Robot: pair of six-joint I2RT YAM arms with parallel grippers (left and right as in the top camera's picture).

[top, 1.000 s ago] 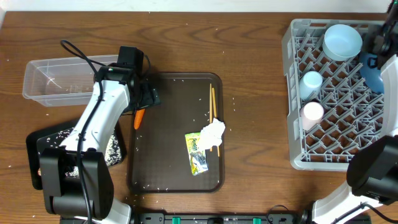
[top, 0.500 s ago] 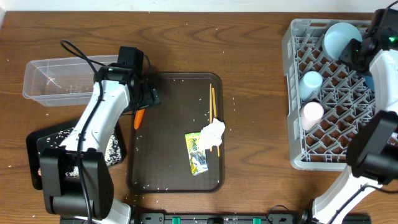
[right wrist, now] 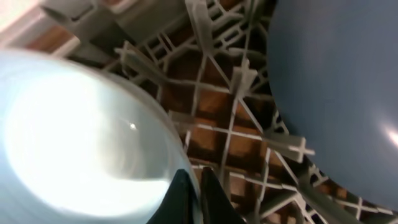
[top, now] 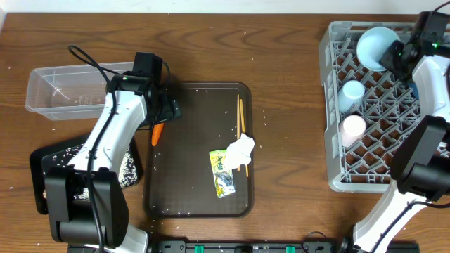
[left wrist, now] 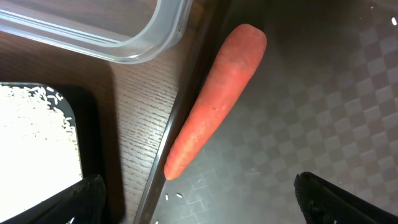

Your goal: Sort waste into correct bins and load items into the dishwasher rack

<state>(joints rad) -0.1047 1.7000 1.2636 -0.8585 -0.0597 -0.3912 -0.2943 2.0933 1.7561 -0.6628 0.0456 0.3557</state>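
The orange carrot [top: 157, 133] lies across the left rim of the dark-brown serving tray [top: 190, 176]; it also shows in the left wrist view [left wrist: 214, 109]. My left gripper [left wrist: 196, 202] is open just above it, one finger on each side. My right gripper [right wrist: 193, 193] is shut on the rim of the small pale-blue bowl [right wrist: 81, 137] over the grey dishwasher rack [top: 334, 105]; the bowl [top: 376, 46] sits at the rack's far end. The large blue plate [right wrist: 336, 81] stands beside it. The light-blue cup [top: 351, 91] and pink cup [top: 352, 127] sit in the rack.
The clear tub [top: 70, 88] stands at far left. The black tray [top: 49, 165] holds white rice [left wrist: 37, 134]. The napkin [top: 240, 150], printed wrapper [top: 223, 172] and chopsticks [top: 240, 119] lie on the serving tray among scattered rice grains.
My right gripper has swung in over the rack's far end and closed on the pale-blue bowl, which shifted left. The left arm has not moved.
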